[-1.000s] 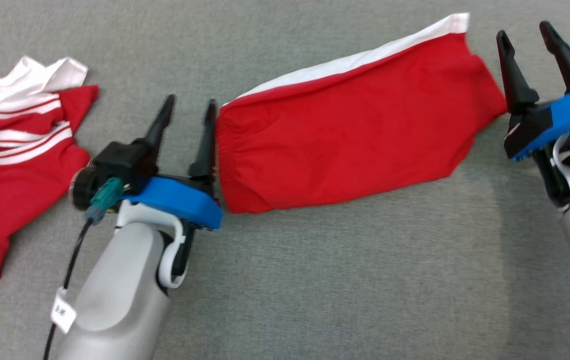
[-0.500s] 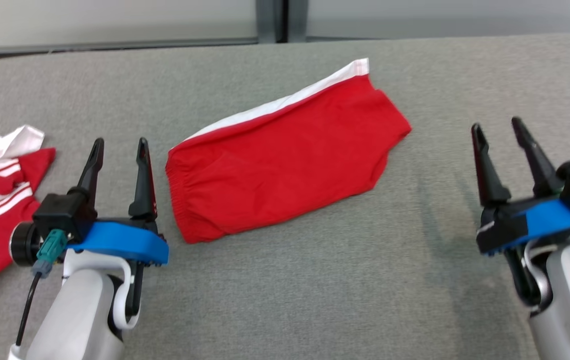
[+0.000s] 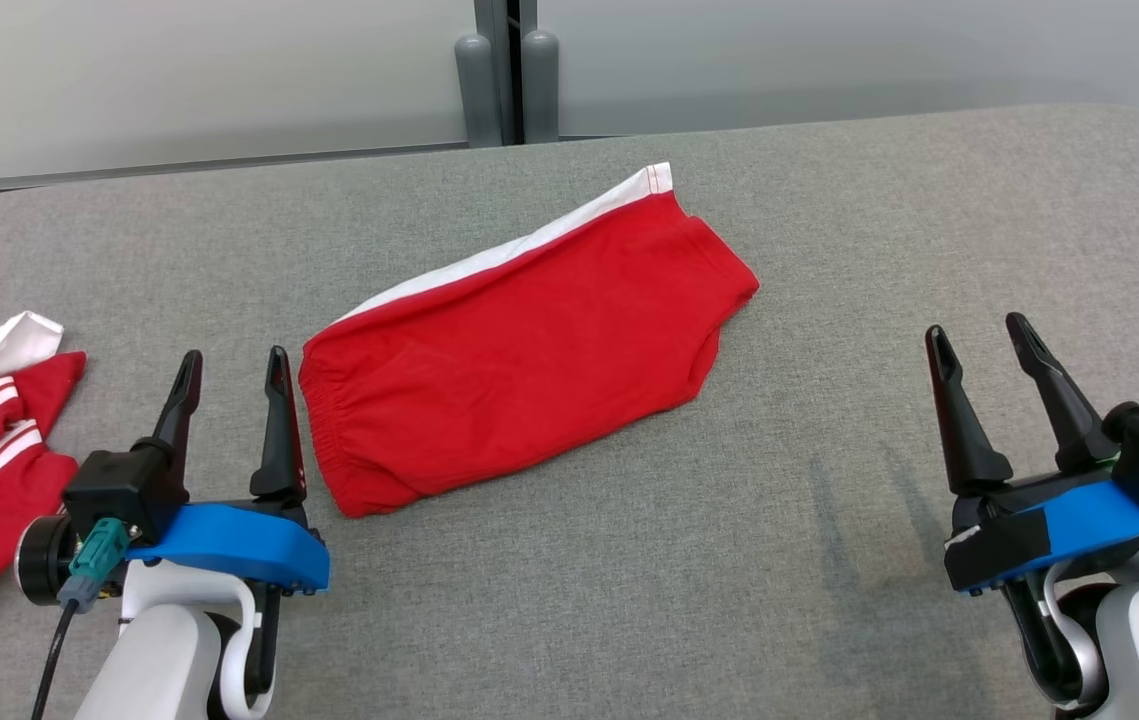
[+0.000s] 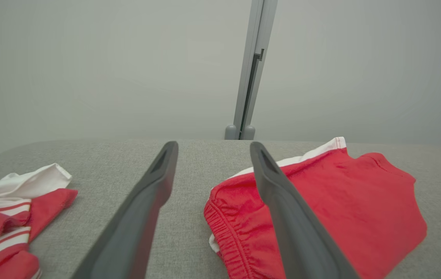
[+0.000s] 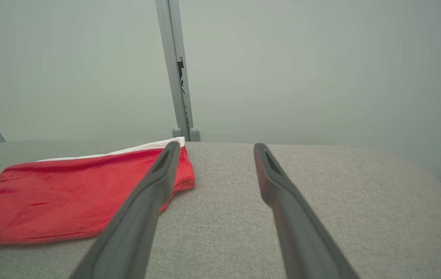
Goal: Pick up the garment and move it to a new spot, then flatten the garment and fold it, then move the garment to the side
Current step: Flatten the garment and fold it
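Left gripper (image 3: 234, 354) and right gripper (image 3: 975, 326) gape, flanking the folded garment (image 3: 519, 340).

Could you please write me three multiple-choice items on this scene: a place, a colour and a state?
1. Where do the red shorts lie relative to the left gripper and the right gripper?
A. between them
B. left of both
C. right of both
2. What colour is the stripe along the shorts' far edge?
A. blue
B. white
C. black
3. How do the grippers stand?
A. both open, empty
B. both shut on cloth
C. one open, one shut
Answers: 1 A, the shorts lie between them; 2 B, that edge band is white; 3 A, each pair of fingers stands apart, holding nothing.
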`<state>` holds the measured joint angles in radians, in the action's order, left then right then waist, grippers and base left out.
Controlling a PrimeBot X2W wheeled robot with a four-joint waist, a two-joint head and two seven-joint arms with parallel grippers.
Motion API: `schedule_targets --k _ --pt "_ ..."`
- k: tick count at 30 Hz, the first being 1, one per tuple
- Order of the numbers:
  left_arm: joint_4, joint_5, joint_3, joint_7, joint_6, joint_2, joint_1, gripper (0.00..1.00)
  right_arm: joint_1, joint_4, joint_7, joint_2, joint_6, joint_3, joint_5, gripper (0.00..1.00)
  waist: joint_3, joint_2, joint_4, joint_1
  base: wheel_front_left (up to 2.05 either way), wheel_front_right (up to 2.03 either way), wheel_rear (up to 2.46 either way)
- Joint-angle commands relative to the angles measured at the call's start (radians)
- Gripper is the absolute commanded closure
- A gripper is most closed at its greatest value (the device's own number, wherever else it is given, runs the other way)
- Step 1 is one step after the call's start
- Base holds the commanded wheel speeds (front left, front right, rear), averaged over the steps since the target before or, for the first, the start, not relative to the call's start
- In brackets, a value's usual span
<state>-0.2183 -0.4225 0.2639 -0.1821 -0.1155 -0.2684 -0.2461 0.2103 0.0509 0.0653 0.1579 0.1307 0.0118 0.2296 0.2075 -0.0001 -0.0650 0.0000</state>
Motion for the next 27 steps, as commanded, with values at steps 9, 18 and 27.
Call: schedule_targets --k 9,18,27 --pt "0.037 0.004 0.006 0.016 -0.020 -0.014 0.017 0.00 -0.020 -0.019 -0.016 0.003 0.000 -0.007 0.007 0.00 0.003 0.0001 0.010 0.0000 0.00 0.00 0.00" --pt "0.087 0.029 0.040 0.008 -0.014 0.005 -0.063 0.00 0.089 0.068 -0.048 0.052 0.000 0.020 0.018 0.00 0.099 0.0001 0.088 0.0000 0.00 0.00 0.00" --pt "0.083 0.044 0.087 -0.025 0.010 0.047 -0.148 0.00 0.325 0.342 -0.069 0.101 0.000 0.130 0.038 0.00 0.215 0.0001 0.192 0.0000 0.00 0.00 0.00"
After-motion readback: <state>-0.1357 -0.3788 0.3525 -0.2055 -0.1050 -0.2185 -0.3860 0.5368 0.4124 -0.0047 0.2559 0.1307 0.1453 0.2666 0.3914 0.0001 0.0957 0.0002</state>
